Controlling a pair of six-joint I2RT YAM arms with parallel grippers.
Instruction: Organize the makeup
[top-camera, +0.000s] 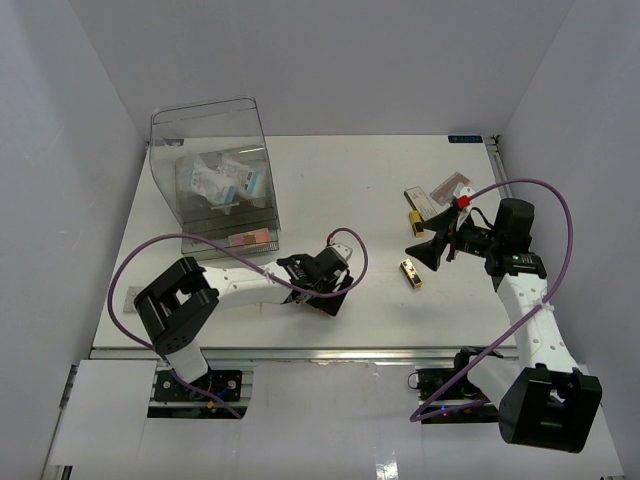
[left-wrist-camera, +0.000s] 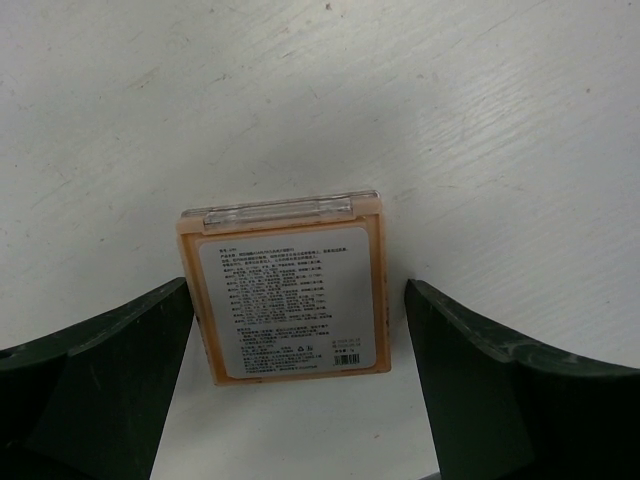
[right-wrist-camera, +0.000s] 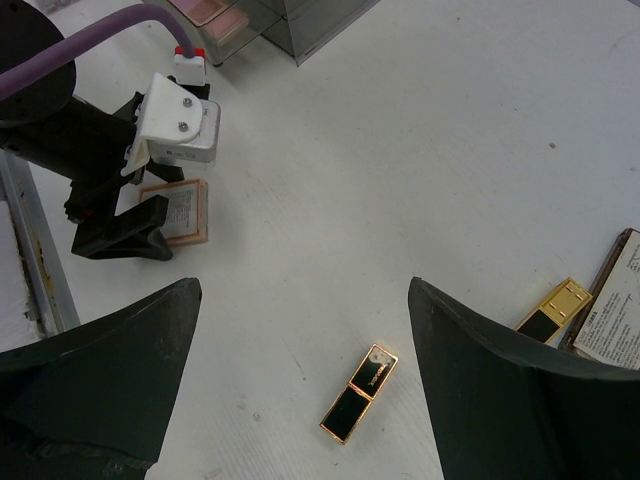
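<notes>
- Our left gripper (top-camera: 332, 293) sits low over the table (top-camera: 350, 170), near the middle. Its jaws are wide apart and straddle a peach square palette (left-wrist-camera: 285, 300).
- The palette lies flat with its printed label up and its hinge on the far side. There is a gap between it and one finger, so nothing is gripped yet. We judge the fingers are lined up to pinch it across its two side edges.
- Our right gripper (right-wrist-camera: 305, 300) hovers over bare table on the right, jaws also apart and empty. A black-and-gold tube (right-wrist-camera: 358, 393) lies loose just below the gap between its fingers. That makes it a likely next pick.
- More loose makeup lies further back: a second gold tube (right-wrist-camera: 553, 305), touching or nearly touching a flat labelled palette (right-wrist-camera: 615, 315).
- The clear box (top-camera: 205, 108) stands at the far left. It holds a heap of clear packets (top-camera: 225, 180) with white-and-blue labels.
- A pink palette (top-camera: 250, 238) lies at the box's near edge. We cannot tell whether it sits fully inside.
- With some items in the box and several on the table, we judge the sorting about half done.
</notes>
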